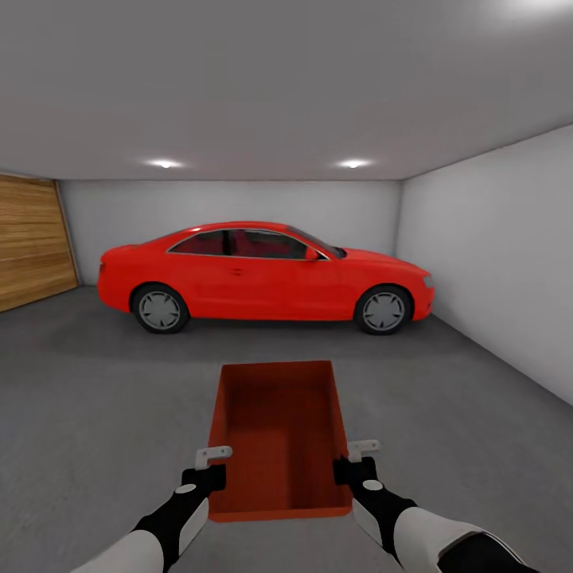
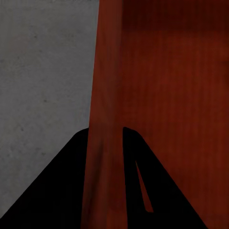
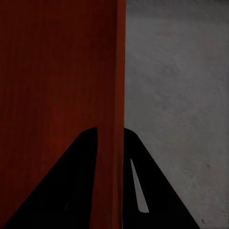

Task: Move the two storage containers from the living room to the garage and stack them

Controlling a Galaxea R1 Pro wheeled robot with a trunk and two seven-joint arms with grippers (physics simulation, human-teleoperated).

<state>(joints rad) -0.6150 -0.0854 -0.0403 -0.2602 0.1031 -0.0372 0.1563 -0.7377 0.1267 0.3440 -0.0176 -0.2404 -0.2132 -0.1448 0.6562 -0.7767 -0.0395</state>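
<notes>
The right hand (image 3: 110,138) pinches the storage container's (image 3: 57,86) thin orange-red wall, grey speckled floor (image 3: 181,86) beside it.

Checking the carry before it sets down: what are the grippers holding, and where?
One storage container: left gripper clamps its left side wall, right gripper its right side wall.

You face a garage: dark grey speckled concrete floor (image 1: 95,398); plain white-grey rear wall (image 1: 239,203) and right wall (image 1: 493,239); honey-brown horizontal plank wall (image 1: 32,243) at left; two round recessed ceiling lights (image 1: 163,164); glossy red two-door car (image 1: 267,274) parked along the rear wall.
</notes>
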